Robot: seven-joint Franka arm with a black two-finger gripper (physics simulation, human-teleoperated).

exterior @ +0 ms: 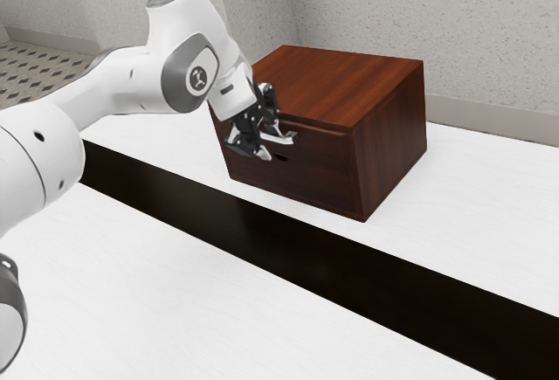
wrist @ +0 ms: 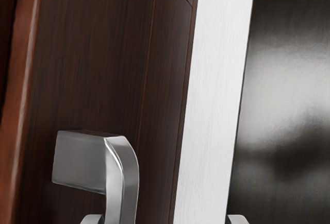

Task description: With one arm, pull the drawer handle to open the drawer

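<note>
Fingers [exterior: 248, 142] are standing apart, not clamping anything. Gripper [exterior: 258, 140] is hanging right at the drawer front [exterior: 306, 157], arm coming in from the exterior view's left. Silver drawer handle [exterior: 284, 135] is sitting on that front, just beside the gripper toward the exterior view's right. In the wrist view the handle [wrist: 111, 167] is lying close under the hand, nearer one fingertip than the other. Dark wooden cabinet [exterior: 384, 127] is resting on the white table [exterior: 489, 196], behind a dark strip [exterior: 349, 266]. The drawer is not pulled out.
</note>
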